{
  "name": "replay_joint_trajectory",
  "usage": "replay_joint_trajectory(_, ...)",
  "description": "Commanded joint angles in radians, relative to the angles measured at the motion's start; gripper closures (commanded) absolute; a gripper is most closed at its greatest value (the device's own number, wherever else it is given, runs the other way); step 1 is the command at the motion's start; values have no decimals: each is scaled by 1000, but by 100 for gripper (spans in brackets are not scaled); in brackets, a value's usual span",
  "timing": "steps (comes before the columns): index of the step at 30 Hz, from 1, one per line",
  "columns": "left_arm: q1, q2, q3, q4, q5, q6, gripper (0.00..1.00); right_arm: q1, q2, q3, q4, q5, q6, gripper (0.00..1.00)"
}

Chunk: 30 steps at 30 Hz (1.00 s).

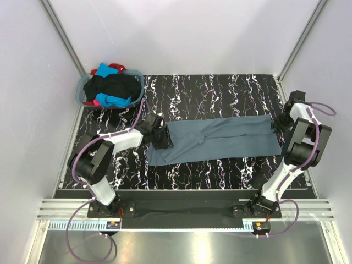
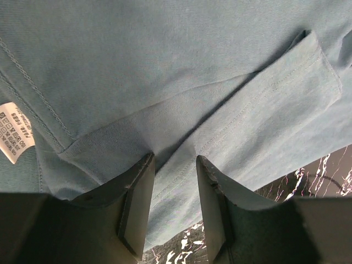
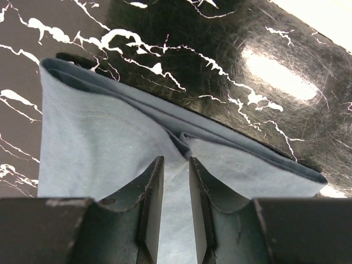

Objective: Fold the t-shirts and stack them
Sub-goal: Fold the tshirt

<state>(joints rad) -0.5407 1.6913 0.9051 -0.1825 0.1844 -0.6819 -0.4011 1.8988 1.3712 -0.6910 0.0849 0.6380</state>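
The slate t-shirt [image 1: 220, 140] lies flat, ends under left hand [image 2: 175, 159] and right hand [image 3: 176, 160]

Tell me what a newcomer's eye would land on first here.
A slate blue-grey t-shirt lies stretched in a long band across the black marbled table. At its two ends are the left end effector and the right end effector. At the table's far left corner, a round basket is heaped with black, turquoise and red tees.
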Motion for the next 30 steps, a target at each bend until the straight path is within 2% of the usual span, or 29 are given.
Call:
replay_joint_trajectory(1,2,19,-20,31,-40,15,57,1,16,43,22,-14,11,68)
replay_joint_trajectory(13,2,16,-9,12,-46,25,57,1,29,11,38,-1,42,68)
replay_joint_trajectory(18,4,1,-9,-5,-56,27,57,1,43,11,59,-3,28,72)
replay_joint_trajectory(21,5,-7,-9,-5,-54,24,57,1,16,-17,59,-37,49,69)
replay_joint_trajectory(26,4,-10,-8,-6,-59,24,57,1,-30,-37,47,-5,72,62)
replay_joint_trajectory(30,4,-5,-6,-6,-57,21,57,1,-43,-37,27,-11,81,61)
